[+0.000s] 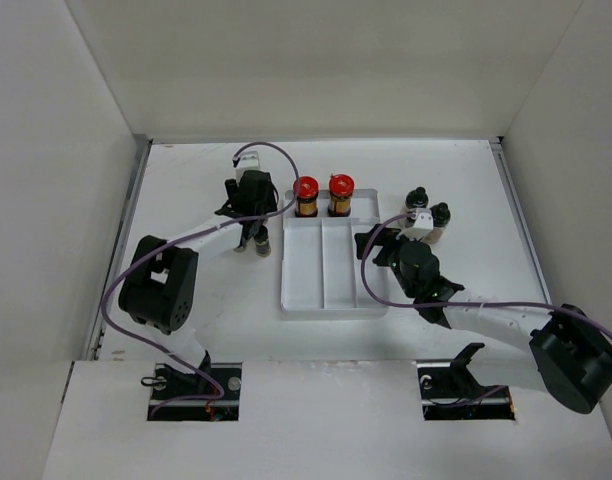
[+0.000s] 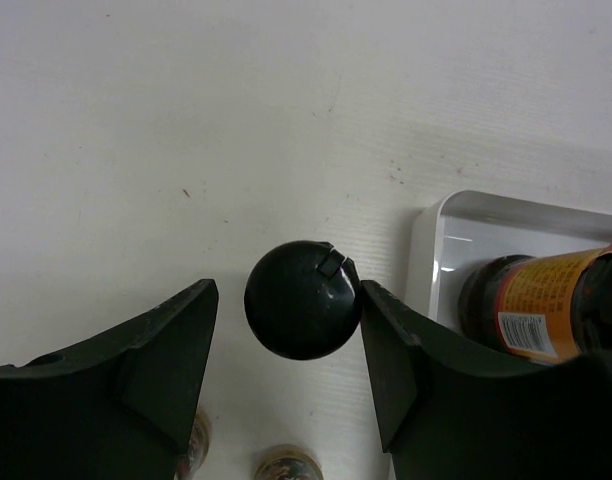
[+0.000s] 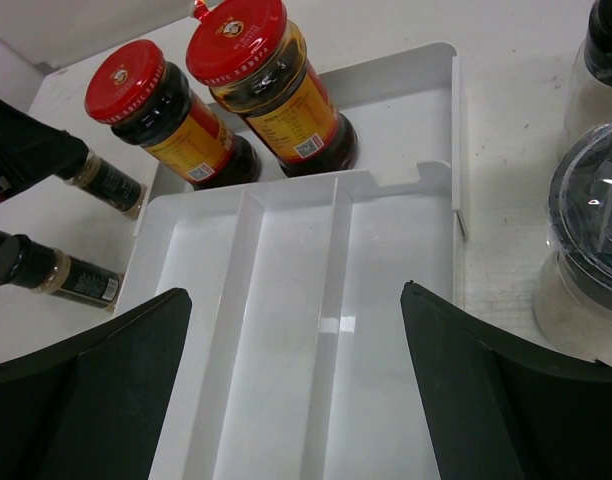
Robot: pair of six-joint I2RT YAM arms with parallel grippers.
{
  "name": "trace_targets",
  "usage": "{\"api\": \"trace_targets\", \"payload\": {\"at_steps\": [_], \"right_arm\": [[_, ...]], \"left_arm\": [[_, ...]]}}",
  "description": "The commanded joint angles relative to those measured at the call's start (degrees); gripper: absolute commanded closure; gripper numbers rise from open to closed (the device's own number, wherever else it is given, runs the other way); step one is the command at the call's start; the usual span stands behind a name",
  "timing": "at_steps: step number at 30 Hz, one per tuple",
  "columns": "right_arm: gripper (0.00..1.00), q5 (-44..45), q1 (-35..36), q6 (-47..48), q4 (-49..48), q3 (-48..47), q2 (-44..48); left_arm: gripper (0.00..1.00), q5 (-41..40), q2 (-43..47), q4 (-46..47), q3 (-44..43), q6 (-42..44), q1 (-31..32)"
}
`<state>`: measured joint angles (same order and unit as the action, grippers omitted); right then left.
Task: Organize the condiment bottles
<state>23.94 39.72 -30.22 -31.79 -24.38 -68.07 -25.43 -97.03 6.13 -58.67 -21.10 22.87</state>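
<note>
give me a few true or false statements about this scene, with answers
1. The two red-lidded jars stand in the far compartment of the tray. True.
2. The tray's long compartments hold bottles. False: they are empty.
3. The right gripper is shut on a jar. False: it is open and holds nothing.
4. A black-capped bottle sits between the fingers of the left gripper. True.
</note>
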Motion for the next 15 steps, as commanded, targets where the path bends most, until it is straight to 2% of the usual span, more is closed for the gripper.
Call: {"api": "trace_targets", "payload": {"at_steps": [1,8,15], "right_arm": [[0.07,-0.48,0.13,0.42,-3.54,-2.34,-0.39],[0.07,-0.83,0.13,0.42,-3.54,-2.60,-0.92],[0.07,-0.83,0.13,0.42,-3.54,-2.69,-1.10]], "left_arm": [[0.44,-0.14,-0.87,3.18,-2.93,0.18,-0.59],[0.48,0.29,-2.11,4.50,-3.99,0.54,-1.12],[0.68,-0.58,-0.01,5.47,-3.91,1.15,-0.42]]}}
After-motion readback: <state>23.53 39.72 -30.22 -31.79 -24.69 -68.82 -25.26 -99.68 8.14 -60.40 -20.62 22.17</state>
